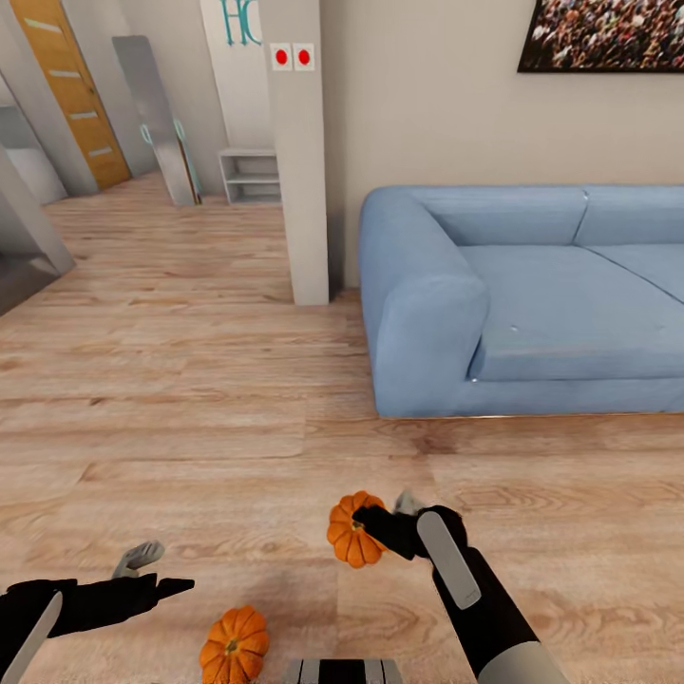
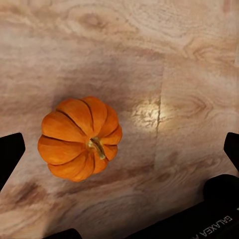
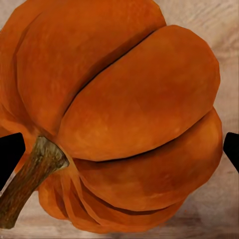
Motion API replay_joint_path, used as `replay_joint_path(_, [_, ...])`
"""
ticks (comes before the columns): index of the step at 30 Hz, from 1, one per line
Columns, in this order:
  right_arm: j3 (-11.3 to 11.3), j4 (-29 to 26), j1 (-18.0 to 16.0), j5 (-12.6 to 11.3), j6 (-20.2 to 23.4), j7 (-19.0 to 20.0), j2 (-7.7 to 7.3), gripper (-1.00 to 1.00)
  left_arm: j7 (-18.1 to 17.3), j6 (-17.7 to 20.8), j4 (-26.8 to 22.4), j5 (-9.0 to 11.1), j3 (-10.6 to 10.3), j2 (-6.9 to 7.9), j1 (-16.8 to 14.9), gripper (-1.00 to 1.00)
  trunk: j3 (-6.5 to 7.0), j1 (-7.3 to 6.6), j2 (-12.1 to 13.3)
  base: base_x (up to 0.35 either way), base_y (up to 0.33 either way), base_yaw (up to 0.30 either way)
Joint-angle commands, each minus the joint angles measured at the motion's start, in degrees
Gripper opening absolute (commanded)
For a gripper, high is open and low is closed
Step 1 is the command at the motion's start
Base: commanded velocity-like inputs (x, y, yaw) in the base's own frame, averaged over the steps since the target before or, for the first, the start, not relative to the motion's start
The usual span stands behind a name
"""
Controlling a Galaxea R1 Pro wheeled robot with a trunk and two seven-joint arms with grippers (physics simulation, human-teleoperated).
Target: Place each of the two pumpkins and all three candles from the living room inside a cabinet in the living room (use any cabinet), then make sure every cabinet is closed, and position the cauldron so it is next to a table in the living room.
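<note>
Right gripper (image 1: 366, 525) grips one pumpkin (image 1: 348, 534) — other pumpkin (image 1: 234, 647) floor-bound.

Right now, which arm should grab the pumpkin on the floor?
Left. The left gripper is open and empty near the floor pumpkin, which shows between its fingers in its wrist view; the right gripper holds the other pumpkin.

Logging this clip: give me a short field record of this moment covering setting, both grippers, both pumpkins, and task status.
setting: living room, wood floor, blue sofa ahead on the right
right gripper: shut on the held pumpkin, lifted above the floor
left gripper: open, holding nothing
floor pumpkin: lying on the floor near the robot's base, stem visible in the left wrist view
task status: one pumpkin in hand, one still to collect
</note>
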Motion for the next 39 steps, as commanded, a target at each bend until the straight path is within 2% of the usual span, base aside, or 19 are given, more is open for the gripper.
replay_joint_path(1, [0.0, -0.6, 0.1, 0.0, 0.0, 1.7, -0.63, -1.00, 0.0, 0.0, 0.0, 0.0, 0.0, 0.01, 0.0, 1.00, -0.23, 0.02, 0.0, 0.000, 0.000, 0.000])
replay_joint_path(7, [0.1, -8.8, 0.3, 0.0, -0.1, 15.4, -6.01, -1.00, 0.0, -0.2, 0.2, 0.0, 0.1, 0.01, 0.0, 1.00, -1.56, 0.18, -0.1, 0.000, 0.000, 0.000])
replay_joint_path(11, [0.0, -10.5, 0.6, 0.1, -0.2, 21.7, -7.51, -1.00, -0.1, -0.7, 0.5, 0.0, 0.1, 0.02, 0.0, 1.00, -2.44, 0.28, -0.1, 0.000, 0.000, 0.000])
replay_joint_path(21, [0.0, -10.9, 1.1, 0.4, -0.3, 35.0, -7.78, -1.00, -0.1, -2.5, 1.0, 0.1, 0.1, 0.04, 0.0, 1.00, -4.66, 0.54, -0.3, 0.000, 0.000, 0.000])
replay_joint_path(30, [0.5, -11.0, 1.1, 0.2, -0.2, 38.3, -7.51, -1.00, -0.1, -4.9, 2.1, 0.2, 0.2, -0.01, 0.0, 1.00, -6.65, 0.77, -0.4, 0.000, 0.000, 0.000])
replay_joint_path(35, [0.8, -12.0, 1.2, 0.1, -0.2, 42.9, -7.07, -1.00, -0.1, -6.9, 3.2, 0.2, 0.4, 0.02, 0.0, 1.00, -7.76, 0.90, -0.5, 0.000, 0.000, 0.000])
replay_joint_path(37, [1.6, -13.8, 1.3, 0.2, -0.2, 45.1, -6.95, -1.00, -0.2, -7.2, 3.3, 0.3, 1.1, -0.06, 0.0, 1.00, -8.21, 0.95, -0.5, 0.000, 0.000, 0.000])
replay_joint_path(39, [3.3, -15.4, 1.8, 0.4, -0.3, 46.2, -6.91, -1.00, -0.2, -8.0, 3.4, 0.3, 1.5, -0.18, 0.0, 1.00, -8.65, 1.00, -0.5, 0.000, 0.000, 0.000])
